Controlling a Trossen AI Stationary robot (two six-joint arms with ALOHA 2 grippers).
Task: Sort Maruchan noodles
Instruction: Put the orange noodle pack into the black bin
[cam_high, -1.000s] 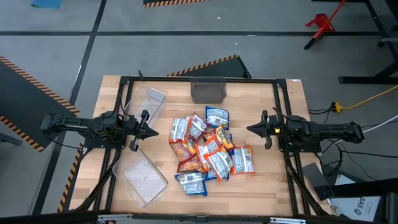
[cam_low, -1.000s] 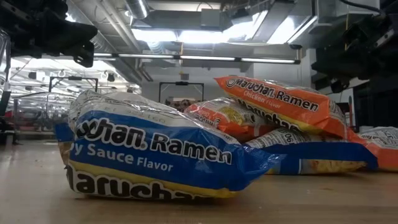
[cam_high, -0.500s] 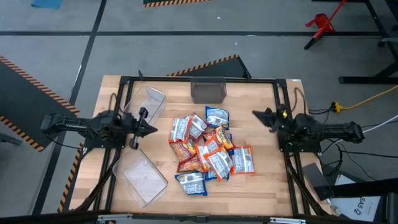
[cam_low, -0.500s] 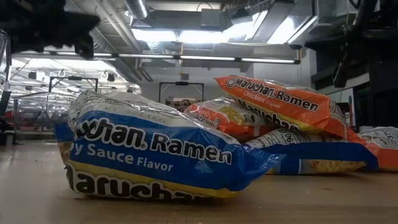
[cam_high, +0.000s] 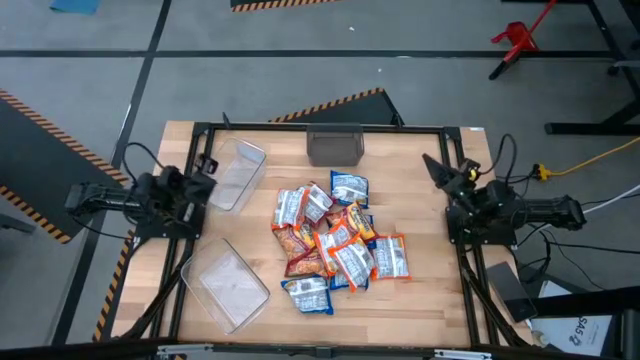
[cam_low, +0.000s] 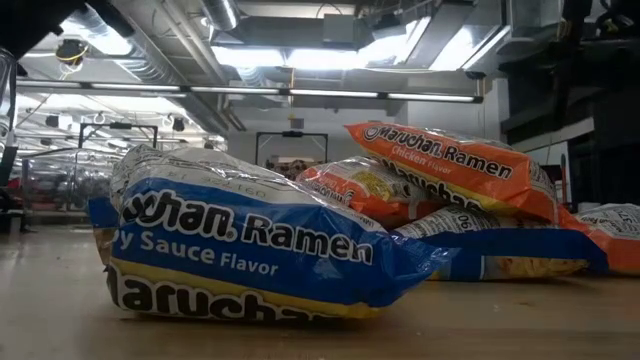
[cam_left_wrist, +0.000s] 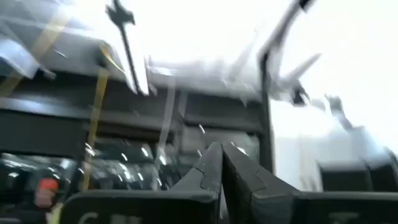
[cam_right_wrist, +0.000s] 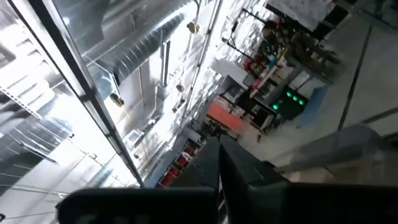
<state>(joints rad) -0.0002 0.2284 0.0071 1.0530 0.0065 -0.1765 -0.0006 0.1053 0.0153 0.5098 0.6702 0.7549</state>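
Left end effector (cam_high: 207, 165) pressed together, empty, raised off the bench (cam_high: 400, 300) at its left edge, beside one clear bin (cam_high: 237, 172). Right end effector (cam_high: 437, 166) also pressed together, holding nothing, at the right edge. Maruchan noodles (cam_high: 335, 243) heaped mid-bench, between the two end effectors, untouched. About a dozen packets; overlap blocks an exact count per colour. Clear bins: two, the second (cam_high: 228, 286) nearer the front. One dark bin (cam_high: 334, 146) at the back edge.

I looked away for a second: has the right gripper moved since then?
Yes. In the high view the right gripper has swung away from the noodle pile, toward the table's far edge.
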